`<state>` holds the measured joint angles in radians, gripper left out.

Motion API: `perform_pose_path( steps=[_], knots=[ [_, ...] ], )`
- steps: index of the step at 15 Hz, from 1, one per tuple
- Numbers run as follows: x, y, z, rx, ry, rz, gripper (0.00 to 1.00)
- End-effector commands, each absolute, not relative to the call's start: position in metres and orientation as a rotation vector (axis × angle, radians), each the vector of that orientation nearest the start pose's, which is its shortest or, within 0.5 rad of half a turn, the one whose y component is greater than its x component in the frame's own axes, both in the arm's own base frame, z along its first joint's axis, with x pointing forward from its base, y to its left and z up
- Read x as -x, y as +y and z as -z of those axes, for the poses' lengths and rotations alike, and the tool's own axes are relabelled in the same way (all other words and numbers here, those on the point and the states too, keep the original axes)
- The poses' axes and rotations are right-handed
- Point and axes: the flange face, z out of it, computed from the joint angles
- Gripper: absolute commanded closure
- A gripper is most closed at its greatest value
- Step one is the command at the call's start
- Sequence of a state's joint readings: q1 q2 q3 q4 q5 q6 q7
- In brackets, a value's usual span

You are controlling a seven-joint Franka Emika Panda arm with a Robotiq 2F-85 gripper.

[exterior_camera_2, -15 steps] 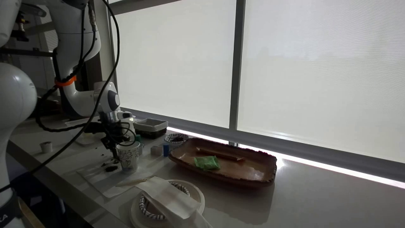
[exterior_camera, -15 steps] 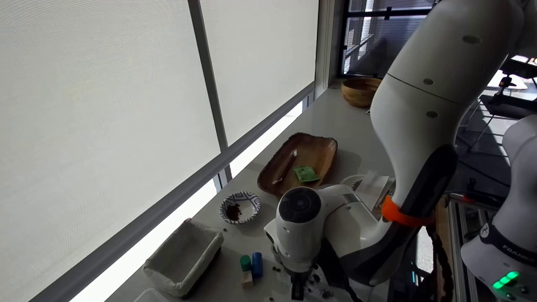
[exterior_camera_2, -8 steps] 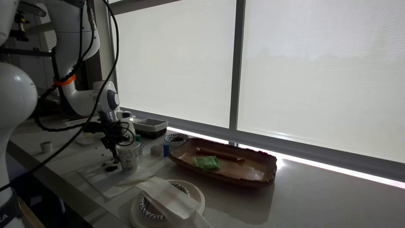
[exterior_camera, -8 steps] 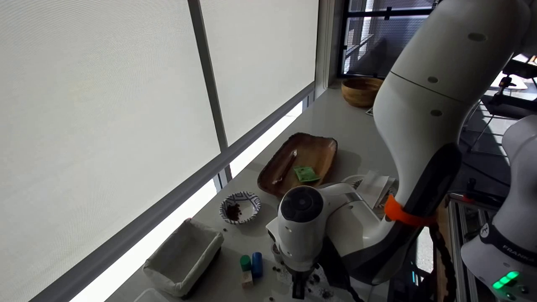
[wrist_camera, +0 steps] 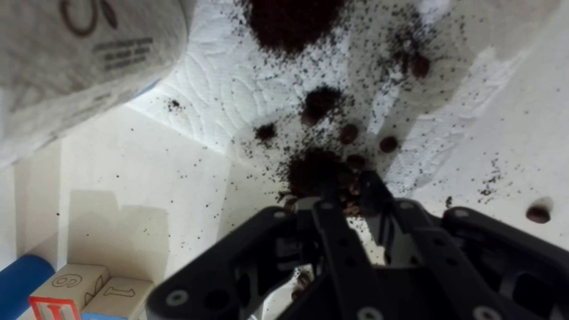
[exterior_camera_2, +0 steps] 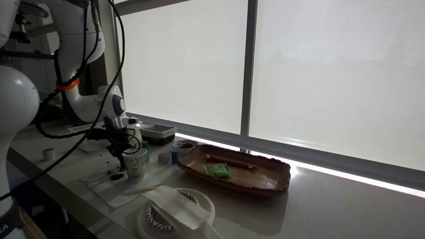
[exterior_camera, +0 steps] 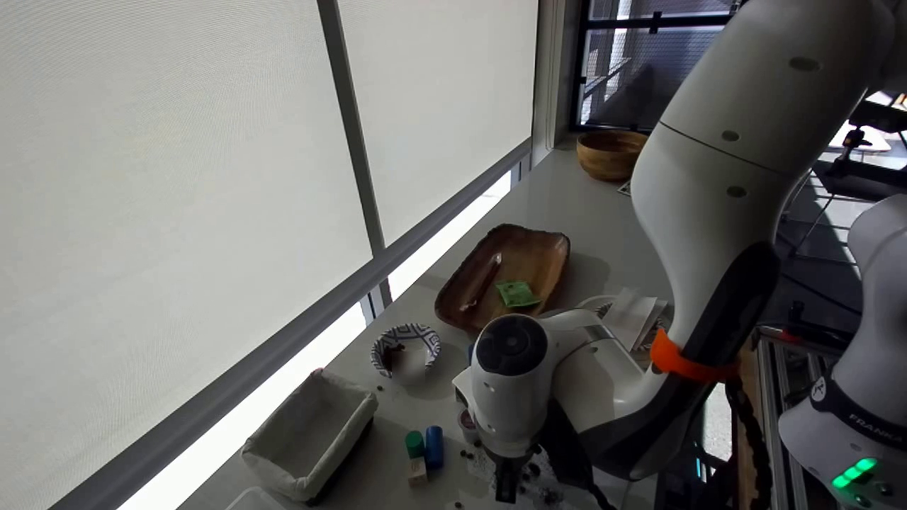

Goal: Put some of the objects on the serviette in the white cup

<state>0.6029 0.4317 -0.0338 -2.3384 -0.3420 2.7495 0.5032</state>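
Note:
Dark coffee beans point(wrist_camera: 349, 134) and heaps of ground coffee point(wrist_camera: 291, 22) lie on the white serviette point(wrist_camera: 218, 84). My gripper point(wrist_camera: 350, 184) points down into one heap. Its fingers stand a narrow gap apart, with several beans showing between the tips; whether they pinch any cannot be told. A tall white paper cup with dark print point(wrist_camera: 89, 62) rises beside the gripper at upper left, and in an exterior view the paper cup point(exterior_camera_2: 135, 166) stands upright on the serviette. A small plain white cup point(exterior_camera_2: 48, 154) stands farther off there. The gripper point(exterior_camera: 506, 489) is low over the serviette.
Wooden blocks point(wrist_camera: 69, 284) and a blue cylinder point(wrist_camera: 24, 282) lie at lower left of the wrist view. Around are a patterned bowl point(exterior_camera: 382, 340), a lined bin point(exterior_camera: 347, 432), a wooden tray point(exterior_camera: 545, 248) with a green packet point(exterior_camera: 517, 292), and a plate point(exterior_camera_2: 209, 215).
My hand has hardly moved in an exterior view, and its fingers look closer together. A pale patch, unclear what, now covers part of the patterned bowl there.

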Motion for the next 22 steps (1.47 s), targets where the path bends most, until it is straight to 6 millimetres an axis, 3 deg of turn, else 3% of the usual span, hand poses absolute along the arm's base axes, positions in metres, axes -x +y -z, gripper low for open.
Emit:
perform_pose_path(
  steps=[1, 9, 14, 22],
  knots=[
    [-0.415, 0.281, -0.15, 3.232, -0.618, 0.073, 0.78],
    [-0.415, 0.281, -0.151, 3.234, -0.622, 0.07, 0.93],
    [-0.414, 0.28, -0.155, 3.243, -0.628, 0.066, 0.94],
    [-0.411, 0.275, -0.192, 3.306, -0.673, 0.025, 0.95]
  ],
)
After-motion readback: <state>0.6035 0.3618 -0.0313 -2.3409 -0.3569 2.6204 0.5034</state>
